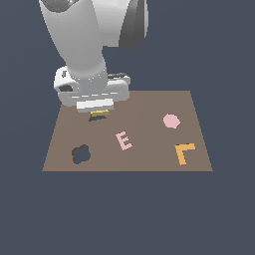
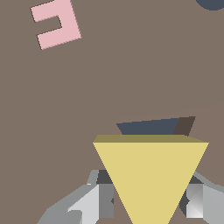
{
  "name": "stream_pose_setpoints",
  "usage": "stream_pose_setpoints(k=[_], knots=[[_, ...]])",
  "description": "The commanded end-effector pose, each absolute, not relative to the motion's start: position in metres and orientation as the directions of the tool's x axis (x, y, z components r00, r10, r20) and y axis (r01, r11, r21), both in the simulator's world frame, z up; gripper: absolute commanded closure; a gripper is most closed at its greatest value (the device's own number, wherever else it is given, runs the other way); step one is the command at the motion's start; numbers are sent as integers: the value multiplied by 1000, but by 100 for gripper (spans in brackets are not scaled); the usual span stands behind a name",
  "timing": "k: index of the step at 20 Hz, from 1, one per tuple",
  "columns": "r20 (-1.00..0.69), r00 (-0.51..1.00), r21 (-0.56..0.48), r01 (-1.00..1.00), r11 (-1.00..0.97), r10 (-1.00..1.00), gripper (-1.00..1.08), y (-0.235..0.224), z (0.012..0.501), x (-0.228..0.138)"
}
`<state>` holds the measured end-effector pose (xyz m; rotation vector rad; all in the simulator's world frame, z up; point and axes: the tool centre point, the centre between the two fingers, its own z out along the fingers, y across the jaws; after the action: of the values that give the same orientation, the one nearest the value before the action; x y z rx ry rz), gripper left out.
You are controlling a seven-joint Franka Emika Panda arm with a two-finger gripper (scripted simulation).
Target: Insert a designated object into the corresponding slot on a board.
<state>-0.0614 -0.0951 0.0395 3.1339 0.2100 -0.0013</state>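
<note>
The brown board [image 1: 149, 104] lies flat under the arm. My gripper [image 1: 99, 110] hangs low over the board's far part at the exterior view's left, shut on the yellow triangle block [image 2: 151, 175], of which only a sliver [image 1: 100, 113] shows there. In the wrist view the grey fingers [image 2: 94, 203] press the block's two sides. The dark triangular slot [image 2: 151, 127] peeks out just past the block's wide edge, mostly hidden beneath it, and shows as a dark patch [image 1: 98, 118] in the exterior view. I cannot tell whether the block touches the board.
A dark clover-shaped hole [image 1: 80, 154] sits near the board's front at the exterior view's left. A pink letter E [image 1: 124, 141] lies mid-board, a pink hexagon [image 1: 171, 121] and an orange L [image 1: 184, 152] toward the exterior view's right.
</note>
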Motion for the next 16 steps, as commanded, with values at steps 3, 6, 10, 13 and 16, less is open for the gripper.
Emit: stream_pose_setpoints(k=[3,6,10,13,16], knots=[[-1,982,1,190,-982,190,108,-105,40,-55],[-1,977,1,213,-977,213,108,-109,40,-53],[-1,974,0,228,-974,228,108,-111,40,-50],[-1,974,0,228,-974,228,108,-111,40,-50],[-1,974,0,226,-974,226,108,-111,39,-50]])
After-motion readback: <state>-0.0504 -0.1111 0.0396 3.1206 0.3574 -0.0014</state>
